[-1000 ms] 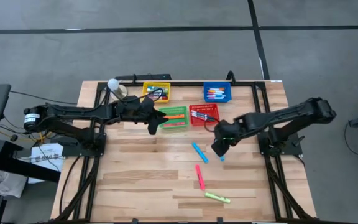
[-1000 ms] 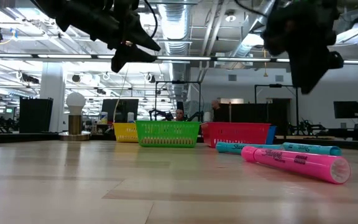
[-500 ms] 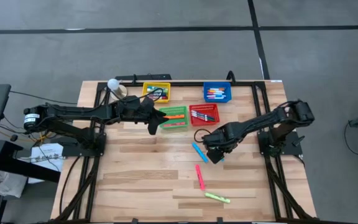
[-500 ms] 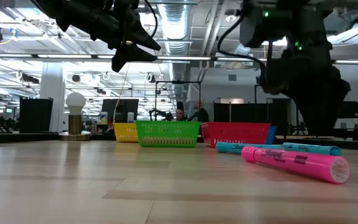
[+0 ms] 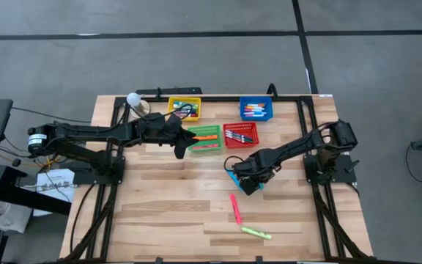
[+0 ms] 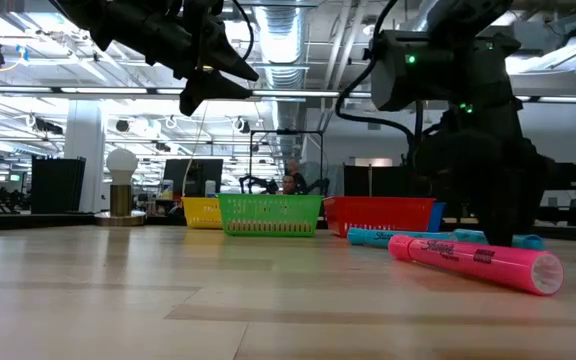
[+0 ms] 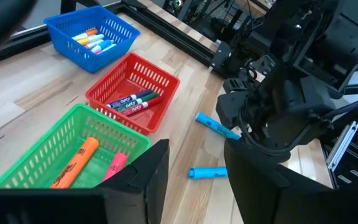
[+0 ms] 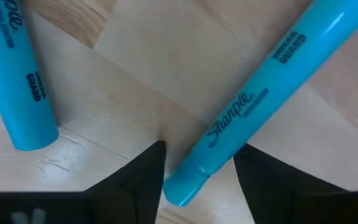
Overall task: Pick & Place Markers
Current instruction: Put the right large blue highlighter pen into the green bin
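Two blue markers lie flat on the table; in the right wrist view one lies off to the side and the other runs slantwise. My right gripper points down over them, open, its fingers on either side of the slanted marker's end. It reaches the table in the low view. A pink marker and a yellow-green one lie nearer the front edge. My left gripper hovers open beside the green basket, holding nothing. My right gripper comes from above, pointing down, with the slanted blue marker's end in the gap between its fingers. The fingers lie across the marker, which rests flat on the table. Whether they touch it, I cannot tell.
At the back stand a yellow basket, a blue basket and a red basket, each with markers inside. A white bulb-shaped thing stands at the far left. Bare wood lies at the front left.
My right gripper has come down from well above the table to the table top, tipping to point straight down over the blue markers. The markers have stayed where they were.
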